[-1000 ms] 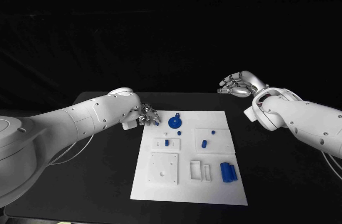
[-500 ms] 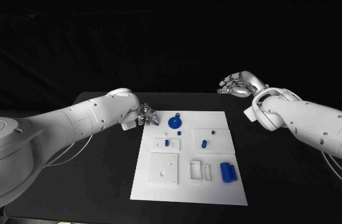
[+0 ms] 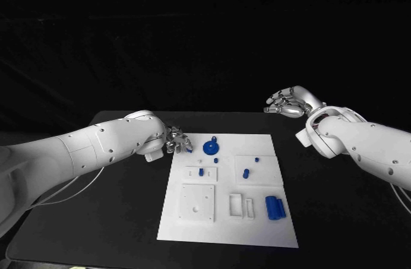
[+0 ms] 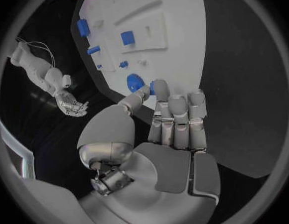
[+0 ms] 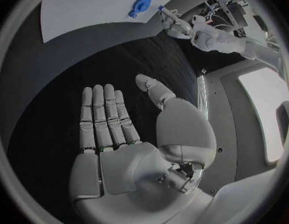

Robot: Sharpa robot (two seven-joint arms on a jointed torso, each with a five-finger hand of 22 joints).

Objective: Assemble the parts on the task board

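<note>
Left hand pinches a small blue part at the board edge — right hand raised, fingers spread, empty.

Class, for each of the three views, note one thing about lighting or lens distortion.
Head view: black backdrop and table, the white task board bright against them. Left wrist view: fisheye bends the board's straight edges into curves. Right wrist view: circular image in a dark frame, a bright pale panel at its rim.

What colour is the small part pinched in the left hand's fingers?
Blue; the small part between the left hand's fingers shows best in the left wrist view.
</note>
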